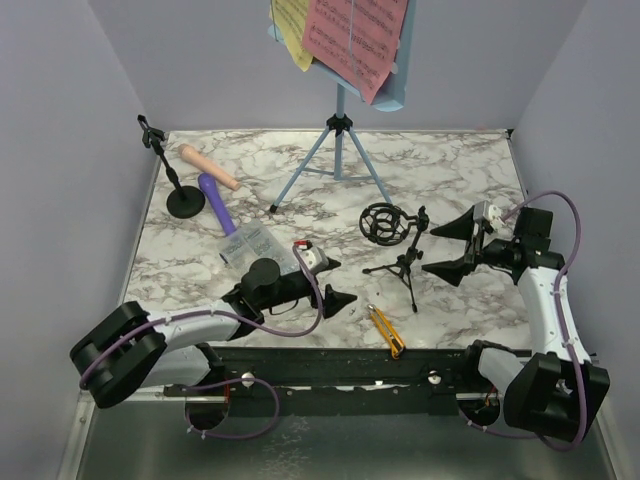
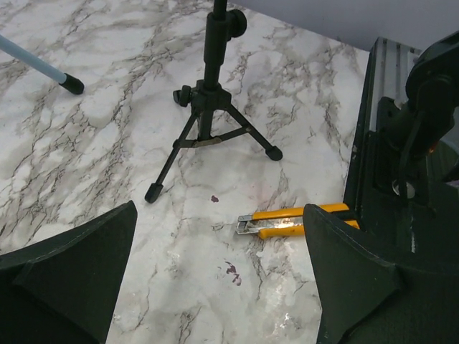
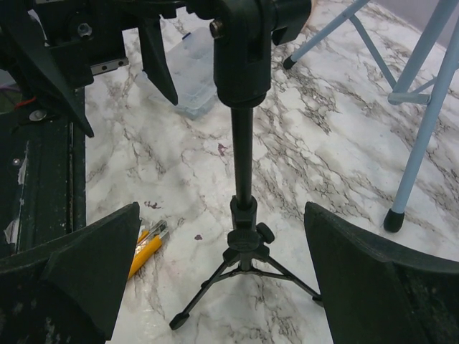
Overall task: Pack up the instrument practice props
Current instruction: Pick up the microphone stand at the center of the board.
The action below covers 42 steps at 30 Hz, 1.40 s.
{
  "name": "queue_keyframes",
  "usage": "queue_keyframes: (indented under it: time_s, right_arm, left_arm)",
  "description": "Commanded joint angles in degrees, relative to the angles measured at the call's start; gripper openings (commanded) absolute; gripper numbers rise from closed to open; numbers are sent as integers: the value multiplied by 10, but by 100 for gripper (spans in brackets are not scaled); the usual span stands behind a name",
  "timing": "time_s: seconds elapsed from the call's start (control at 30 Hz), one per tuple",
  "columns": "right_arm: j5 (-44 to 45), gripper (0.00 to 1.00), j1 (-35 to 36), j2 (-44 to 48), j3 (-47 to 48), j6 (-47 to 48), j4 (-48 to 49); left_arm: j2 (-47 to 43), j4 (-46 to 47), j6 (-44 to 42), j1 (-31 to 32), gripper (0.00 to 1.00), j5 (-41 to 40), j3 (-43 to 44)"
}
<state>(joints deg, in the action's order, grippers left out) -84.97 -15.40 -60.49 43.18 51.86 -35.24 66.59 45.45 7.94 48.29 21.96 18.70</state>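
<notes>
1. The right gripper has its jaws spread wide and holds nothing. It points left across the marble table.
2. The black tripod mic mount stands upright just ahead of those jaws, near the fingertips but apart from them. In the right wrist view its post rises roughly midway between the two fingers, with its feet on the table.
3. The left gripper is also wide open and empty, well above the table near the front edge. From the left wrist view the same tripod mount stands well ahead of the jaws.
4. The yellow-and-black utility knife lies flat by the front rail. In the left wrist view one end of it runs behind the right finger.
5. The clear plastic box sits just behind the left gripper.
6. The purple microphone and the beige microphone lie at far left, touching near their ends, beside the round-base mic mount.
7. The light-blue music rack stands on its tripod legs at the back. The pink page and the yellow page rest on it.
8. Both pages carry printed staves, but they are too small for me to read. I can make out no brand or label on the mounts, the microphones or the knife.
</notes>
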Motion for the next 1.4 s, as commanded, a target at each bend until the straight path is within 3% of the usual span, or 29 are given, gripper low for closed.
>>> queue_keyframes:
  time_s: [0.0, 0.3, 0.47, 0.9, 1.37]
  right_arm:
    - [17, 100, -4, 28, -21, -9, -1]
    - [25, 100, -10, 25, -21, 3, -9]
    - [20, 100, -9, 27, -21, 5, -12]
    - [18, 100, -9, 27, -21, 9, -14]
    - [24, 100, -10, 27, -23, 10, -11]
  left_arm:
    - [54, 74, -60, 26, 99, -31, 11]
    - [175, 238, -56, 52, 99, -65, 9]
    - [241, 263, -70, 66, 99, -81, 42]
    - [411, 483, -53, 68, 98, -53, 71]
    - [481, 493, -19, 72, 91, -37, 163]
